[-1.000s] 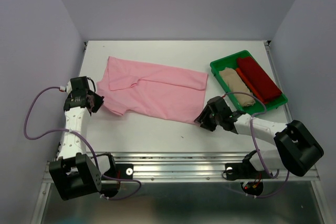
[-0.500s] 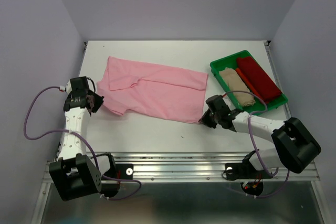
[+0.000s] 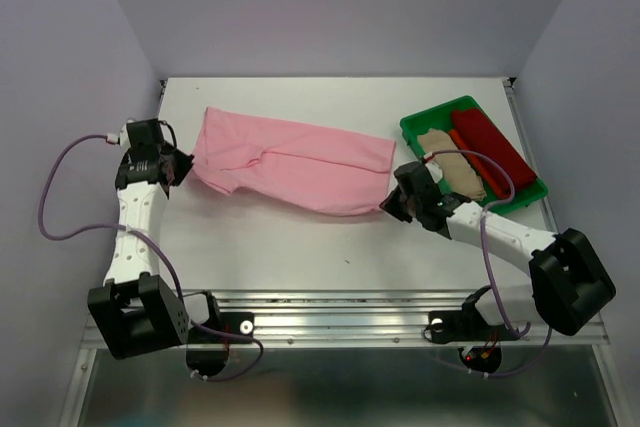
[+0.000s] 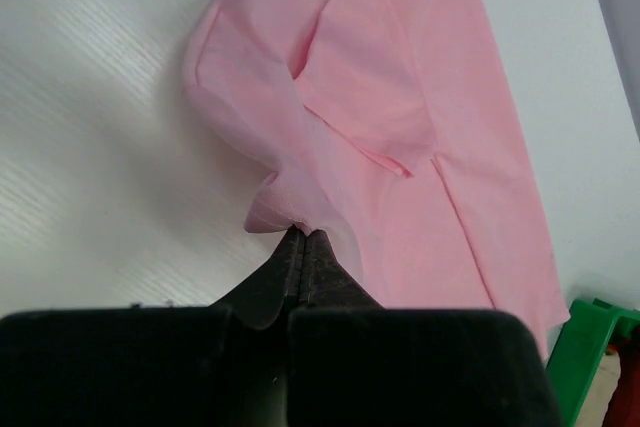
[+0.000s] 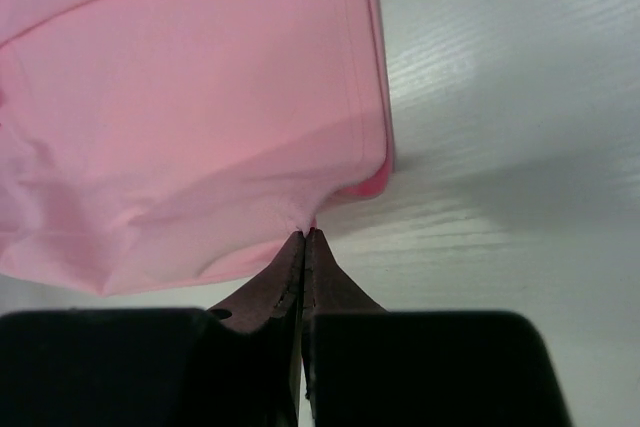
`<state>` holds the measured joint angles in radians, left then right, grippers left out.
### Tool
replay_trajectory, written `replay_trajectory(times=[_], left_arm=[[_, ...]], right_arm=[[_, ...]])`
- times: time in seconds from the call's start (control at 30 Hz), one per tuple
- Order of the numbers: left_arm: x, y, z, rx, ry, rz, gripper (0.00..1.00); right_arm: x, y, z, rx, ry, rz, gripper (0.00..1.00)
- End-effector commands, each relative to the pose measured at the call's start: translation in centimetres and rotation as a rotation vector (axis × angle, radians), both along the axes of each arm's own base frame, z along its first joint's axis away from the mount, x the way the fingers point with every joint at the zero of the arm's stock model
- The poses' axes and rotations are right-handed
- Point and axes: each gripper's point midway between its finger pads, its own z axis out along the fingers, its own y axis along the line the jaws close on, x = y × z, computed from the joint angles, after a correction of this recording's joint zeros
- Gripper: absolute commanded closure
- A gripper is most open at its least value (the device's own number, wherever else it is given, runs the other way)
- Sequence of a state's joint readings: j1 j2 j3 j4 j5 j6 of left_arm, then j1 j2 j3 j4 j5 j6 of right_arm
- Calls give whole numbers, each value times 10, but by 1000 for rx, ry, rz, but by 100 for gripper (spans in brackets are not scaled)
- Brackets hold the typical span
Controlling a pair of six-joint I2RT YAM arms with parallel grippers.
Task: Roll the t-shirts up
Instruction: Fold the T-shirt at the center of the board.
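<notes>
A light pink t-shirt (image 3: pixel 295 162) lies spread across the middle of the white table, its far edge folded back over itself. My left gripper (image 3: pixel 186 173) is shut on the shirt's near left corner (image 4: pixel 285 209). At the near right corner (image 5: pixel 330 197) my right gripper (image 3: pixel 385 209) is shut on the pink cloth, which is lifted off the table. A beige t-shirt (image 3: pixel 450 164) and a dark red t-shirt (image 3: pixel 492 150) lie rolled in the green tray (image 3: pixel 420 125).
The green tray sits at the right, close behind my right arm, and shows at the lower right of the left wrist view (image 4: pixel 590 337). Grey walls close in the table on three sides. A metal rail (image 3: pixel 340 302) runs along the near edge.
My right gripper has shut on the pink shirt's near right corner. Both grippers have moved away from me, carrying the near edge back over the shirt.
</notes>
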<state>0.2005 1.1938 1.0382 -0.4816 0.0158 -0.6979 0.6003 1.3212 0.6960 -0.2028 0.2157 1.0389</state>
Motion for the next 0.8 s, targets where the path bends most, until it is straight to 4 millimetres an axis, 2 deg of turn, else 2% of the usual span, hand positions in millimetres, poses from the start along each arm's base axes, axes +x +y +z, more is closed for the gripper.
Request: replay_trajectory(times=[0.0,0.27,0.47,0.6,0.77], left_arm=[[28,-2,24,6,-84,-14,100],[60,-14,20,-5,-88,-41,100],[82,-17,10,17,-58,-45,100],[92,-20,3,21,-40,-43,100],[99,-19,10,34,-67,-34,100]], right_arm=[[35,-14,28,-60,-96,-35,99],[65,-15,41,-102,-137,-31,99],[84,-25,38,-137,-140,-47,99],[90,-24,34,-141,-130,-42,99],[87,-22,29,-128,-108,-17,99]])
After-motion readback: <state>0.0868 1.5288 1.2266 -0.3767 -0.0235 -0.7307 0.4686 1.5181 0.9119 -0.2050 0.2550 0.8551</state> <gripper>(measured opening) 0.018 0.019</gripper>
